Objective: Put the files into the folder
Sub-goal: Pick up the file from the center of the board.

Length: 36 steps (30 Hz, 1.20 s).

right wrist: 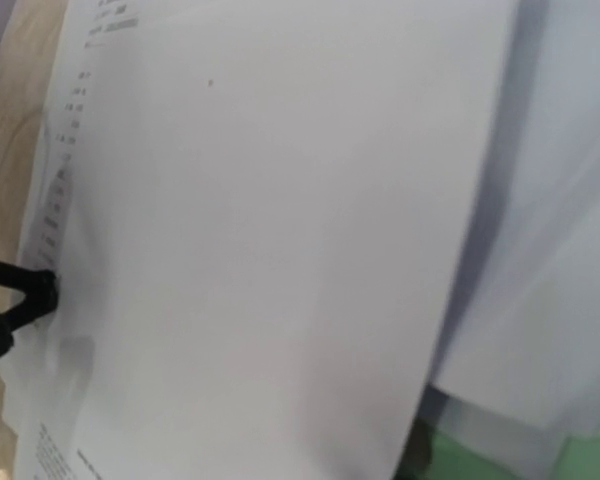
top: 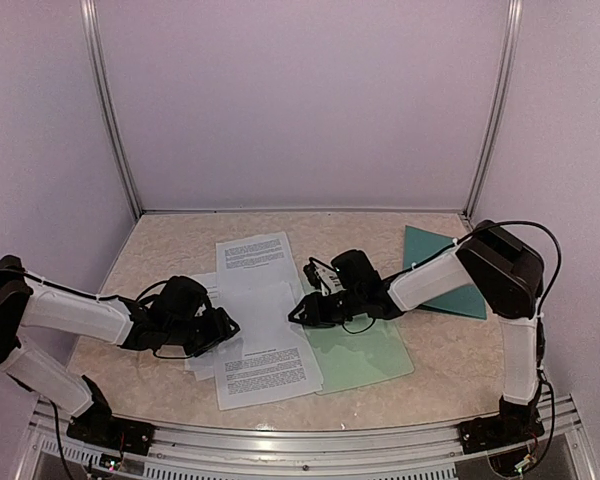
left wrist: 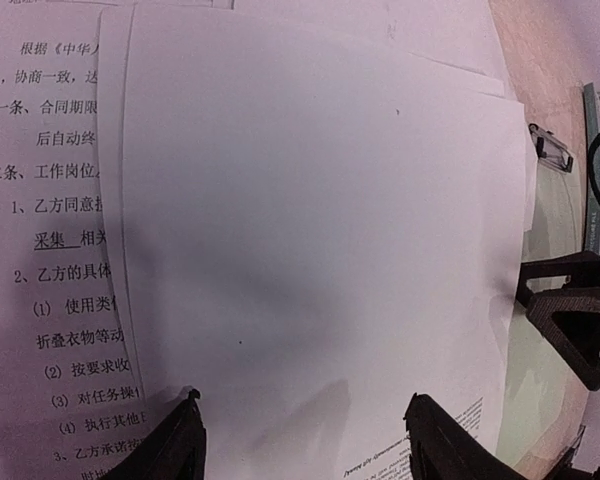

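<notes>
the files (top: 263,325) are lying spread on the table (top: 450,365) between the arms, partly over a pale mint clipboard (top: 375,355), while the dark teal folder (top: 430,252) is sitting near the far right corner, so no sheet is in it yet. the left gripper (top: 223,328) is hovering over the sheets, fingers wide and empty. the right gripper (top: 298,312) is meeting the top sheet's edge, but its grip cannot be told.
</notes>
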Motion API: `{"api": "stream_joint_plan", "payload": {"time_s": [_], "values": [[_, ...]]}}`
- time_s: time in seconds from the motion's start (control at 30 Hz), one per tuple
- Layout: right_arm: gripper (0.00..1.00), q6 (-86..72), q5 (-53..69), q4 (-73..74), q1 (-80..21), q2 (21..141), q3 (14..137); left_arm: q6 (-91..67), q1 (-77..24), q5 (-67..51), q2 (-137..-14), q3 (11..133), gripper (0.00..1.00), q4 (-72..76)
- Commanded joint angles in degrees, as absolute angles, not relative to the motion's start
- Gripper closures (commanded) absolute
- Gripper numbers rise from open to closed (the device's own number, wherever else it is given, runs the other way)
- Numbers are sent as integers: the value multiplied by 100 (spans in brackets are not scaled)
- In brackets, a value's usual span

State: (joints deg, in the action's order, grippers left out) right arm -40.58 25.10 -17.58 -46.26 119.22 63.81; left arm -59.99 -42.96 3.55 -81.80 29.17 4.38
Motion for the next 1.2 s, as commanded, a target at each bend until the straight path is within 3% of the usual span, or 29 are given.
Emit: {"api": "stream_joint_plan", "payload": {"time_s": [0.0,0.33,0.63,1.17], "values": [[65,-4394,2786,-1755,-4599,12228,6227,-5942,-4367,499,-8200,2874,34,114],[71,-4830,2941,-2172,-4578,12277,6138,-5920,-4398,527,-8166,2882,34,114],[100,-4554,2622,-1871,-4545,11963,6150,-5816,-4403,563,-8093,2991,33,20],[100,-4142,2016,-1554,-4362,11049,5910,-5255,-4421,877,-6807,3307,27,-955]]}}
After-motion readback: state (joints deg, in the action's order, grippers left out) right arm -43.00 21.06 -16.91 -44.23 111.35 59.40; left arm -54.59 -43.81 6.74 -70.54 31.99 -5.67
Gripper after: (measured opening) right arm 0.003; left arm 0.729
